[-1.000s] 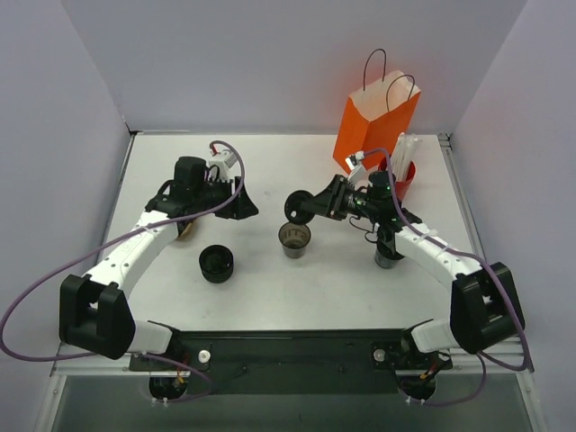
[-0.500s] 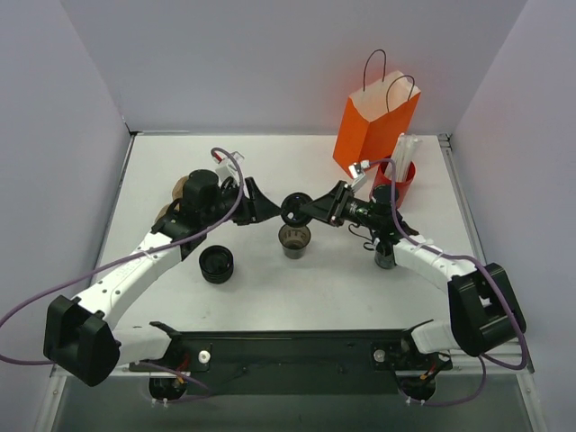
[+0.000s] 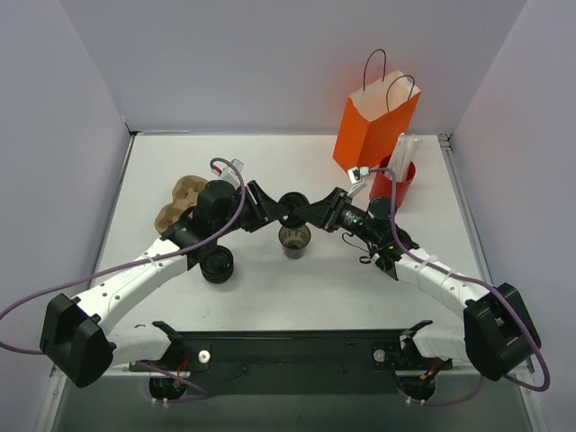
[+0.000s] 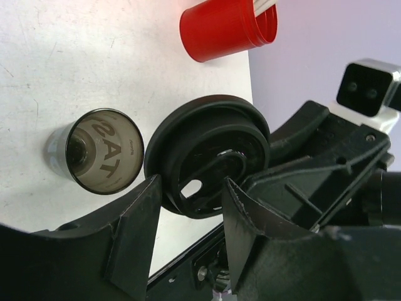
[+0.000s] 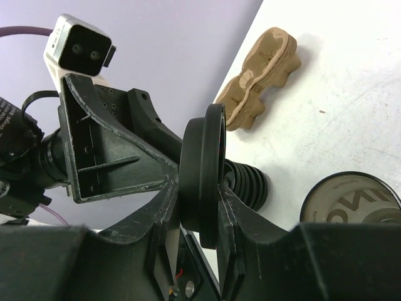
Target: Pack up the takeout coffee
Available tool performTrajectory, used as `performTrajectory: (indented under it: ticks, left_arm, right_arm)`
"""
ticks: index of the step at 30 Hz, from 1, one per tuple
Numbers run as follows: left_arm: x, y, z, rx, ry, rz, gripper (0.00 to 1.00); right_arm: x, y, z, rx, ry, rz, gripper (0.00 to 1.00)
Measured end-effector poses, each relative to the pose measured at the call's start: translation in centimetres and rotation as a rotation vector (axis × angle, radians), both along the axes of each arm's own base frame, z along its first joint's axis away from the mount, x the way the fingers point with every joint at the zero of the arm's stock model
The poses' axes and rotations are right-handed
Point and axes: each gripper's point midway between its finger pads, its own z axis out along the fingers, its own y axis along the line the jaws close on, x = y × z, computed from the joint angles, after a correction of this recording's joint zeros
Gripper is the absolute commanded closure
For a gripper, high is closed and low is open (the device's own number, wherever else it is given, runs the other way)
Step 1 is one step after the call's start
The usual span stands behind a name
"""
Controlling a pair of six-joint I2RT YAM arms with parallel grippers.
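Note:
The takeout coffee (image 3: 294,238) is a small dark cup standing open-topped mid-table, also seen in the left wrist view (image 4: 103,160) and the right wrist view (image 5: 351,200). Just above it, my right gripper (image 3: 304,211) (image 5: 200,194) is shut on a round black lid (image 3: 291,207) (image 5: 203,163), held on edge. My left gripper (image 3: 273,208) (image 4: 191,185) faces it from the left, open. Its fingertips (image 4: 150,188) stand on either side of the lid's near rim (image 4: 213,150). I cannot tell whether they touch it.
An orange paper bag (image 3: 376,126) stands at the back right, with a red cup of white straws (image 3: 398,183) (image 4: 225,28) in front of it. A ribbed black stack (image 3: 217,264) (image 5: 249,185) sits front left. A brown cardboard carrier (image 3: 178,200) (image 5: 260,78) lies at the left.
My left arm has swung right until its jaws reached the lid, and they have narrowed a little. The right gripper has carried the lid slightly left and higher over the cup.

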Motion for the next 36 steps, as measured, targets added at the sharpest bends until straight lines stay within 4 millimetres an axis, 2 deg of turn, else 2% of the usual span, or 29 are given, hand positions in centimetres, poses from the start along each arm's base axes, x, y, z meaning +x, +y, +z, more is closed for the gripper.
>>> performTrajectory:
  ticks: [8,19,22,27,31,34,36]
  left_arm:
    - [0.2,0.1,-0.7,-0.002,0.035,0.055,0.68]
    - [0.0,0.0,-2.1,0.012,0.077,0.066,0.73]
    - [0.1,-0.1,-2.5,0.015,0.093,0.066,0.68]
    - [-0.2,-0.3,-3.1,0.021,0.117,0.062,0.68]
    - [-0.3,-0.3,-3.5,0.019,0.134,0.067,0.91]
    - [-0.3,-0.4,-3.9,0.014,0.146,0.067,1.0]
    - [-0.4,-0.4,-4.2,0.019,0.152,0.067,1.0]
  right_arm:
    - [-0.3,0.0,0.2,-0.056,-0.063,-0.045,0.89]
    - [-0.2,-0.2,-1.0,-0.094,-0.078,-0.09,0.89]
    - [-0.2,-0.3,-1.4,-0.112,-0.087,-0.102,0.89]
    - [-0.6,-0.3,-2.0,-0.133,-0.1,-0.107,0.89]
    - [-0.5,-0.2,-1.9,-0.143,-0.116,-0.12,0.88]
    - [-0.7,-0.2,-2.4,-0.157,-0.114,-0.119,0.79]
    - [-0.8,-0.3,-2.7,-0.167,-0.105,-0.119,0.74]
